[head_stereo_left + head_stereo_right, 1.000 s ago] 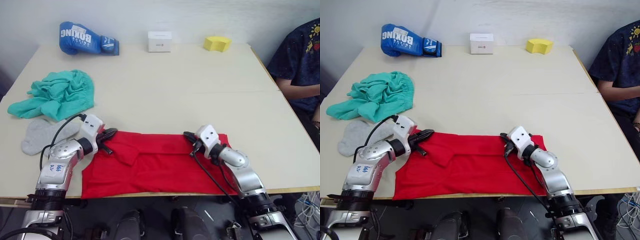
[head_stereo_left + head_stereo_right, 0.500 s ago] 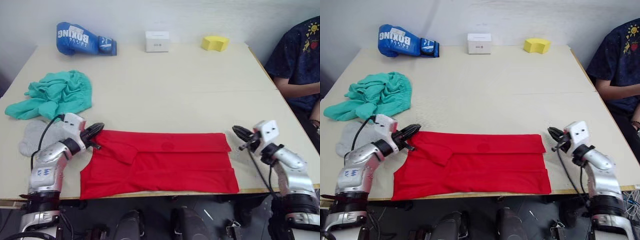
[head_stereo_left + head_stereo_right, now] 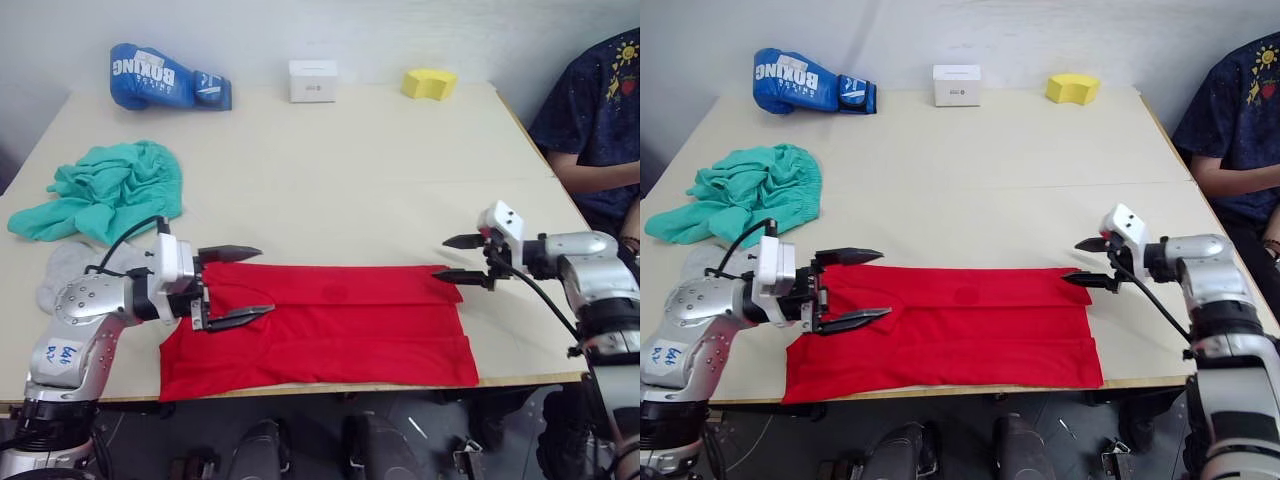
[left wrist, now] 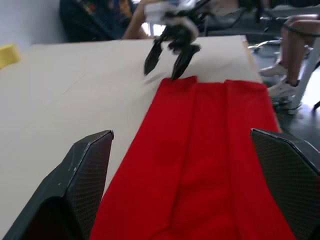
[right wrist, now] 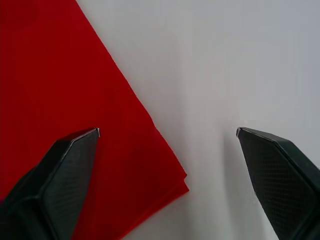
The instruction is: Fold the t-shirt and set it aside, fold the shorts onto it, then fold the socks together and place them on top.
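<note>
The red t-shirt [image 3: 330, 325] lies folded into a long flat strip along the table's near edge. My left gripper [image 3: 266, 280] is open over the strip's left end, one finger above the far edge and one over the cloth, holding nothing. My right gripper [image 3: 440, 257] is open and empty at the strip's far right corner, pointing left. The left wrist view looks down the t-shirt [image 4: 200, 150] to the right gripper [image 4: 167, 62]. The teal shorts [image 3: 105, 190] lie crumpled at the left. The grey socks [image 3: 60, 275] lie just below them, partly behind my left arm.
A blue boxing glove [image 3: 165, 77], a white box [image 3: 312, 81] and a yellow sponge [image 3: 431, 83] line the table's far edge. A person in a dark shirt [image 3: 600, 110] sits at the right side. The t-shirt's near edge lies close to the table's front edge [image 3: 520, 380].
Both grippers have gone from shut to open. The right one left the t-shirt's right part, swung out past its end, and now points left at the corner. The left one turned over the left end.
</note>
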`<action>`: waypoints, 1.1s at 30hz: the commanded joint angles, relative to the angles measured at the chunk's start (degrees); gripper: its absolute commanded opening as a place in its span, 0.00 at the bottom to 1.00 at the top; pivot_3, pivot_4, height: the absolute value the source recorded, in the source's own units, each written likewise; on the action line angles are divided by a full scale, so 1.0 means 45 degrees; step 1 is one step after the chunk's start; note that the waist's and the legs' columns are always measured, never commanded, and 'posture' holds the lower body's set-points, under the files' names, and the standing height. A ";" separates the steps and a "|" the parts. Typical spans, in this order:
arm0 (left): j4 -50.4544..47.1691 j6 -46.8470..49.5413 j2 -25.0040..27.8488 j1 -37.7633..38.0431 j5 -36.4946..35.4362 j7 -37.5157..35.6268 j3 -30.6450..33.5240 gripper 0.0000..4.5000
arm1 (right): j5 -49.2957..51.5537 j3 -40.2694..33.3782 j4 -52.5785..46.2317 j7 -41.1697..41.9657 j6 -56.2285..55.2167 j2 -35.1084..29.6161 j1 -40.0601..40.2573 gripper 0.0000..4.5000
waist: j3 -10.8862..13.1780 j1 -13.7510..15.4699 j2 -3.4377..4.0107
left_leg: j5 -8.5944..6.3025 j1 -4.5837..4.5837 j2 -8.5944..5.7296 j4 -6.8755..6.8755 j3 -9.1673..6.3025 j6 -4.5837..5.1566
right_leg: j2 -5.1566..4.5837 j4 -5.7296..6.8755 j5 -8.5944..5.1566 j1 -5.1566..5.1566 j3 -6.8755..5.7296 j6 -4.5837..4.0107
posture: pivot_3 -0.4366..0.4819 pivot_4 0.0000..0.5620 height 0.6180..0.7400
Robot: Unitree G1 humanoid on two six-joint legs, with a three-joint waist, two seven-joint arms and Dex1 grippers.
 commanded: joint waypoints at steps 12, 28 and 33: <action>-0.0332 0.0031 -0.0167 0.0963 -0.0169 0.0719 0.0622 1.00 | -0.1392 0.0767 0.1548 0.2776 -0.1057 0.0223 -0.1118 0.08 | 0.0002 -0.0036 0.0003 | -0.0006 -0.0015 0.0001 0.0032 -0.0021 0.0005 | -0.0006 0.0007 0.0005 0.0002 -0.0009 0.0009 | 0.48 0.27 1.00; 0.1006 -0.1173 -0.1615 0.0496 0.0705 0.3314 0.1114 1.00 | -0.3563 -0.0024 0.5481 -0.7270 -0.4453 0.1641 -0.4442 0.01 | 0.0014 -0.0070 0.0023 | 0.0008 -0.0058 -0.0004 0.0035 -0.0015 -0.0012 | -0.0007 0.0006 0.0004 -0.0031 -0.0008 0.0007 | 0.48 0.27 1.00; 0.1333 -0.1345 -0.1609 0.0360 0.0766 0.3543 0.1207 1.00 | -0.3272 -0.0603 0.5473 -0.6286 -0.4313 0.1547 -0.4379 0.17 | 0.0016 -0.0068 0.0027 | 0.0013 -0.0075 -0.0005 0.0034 -0.0013 0.0001 | -0.0005 0.0005 0.0006 -0.0040 -0.0015 0.0011 | 0.48 0.27 1.00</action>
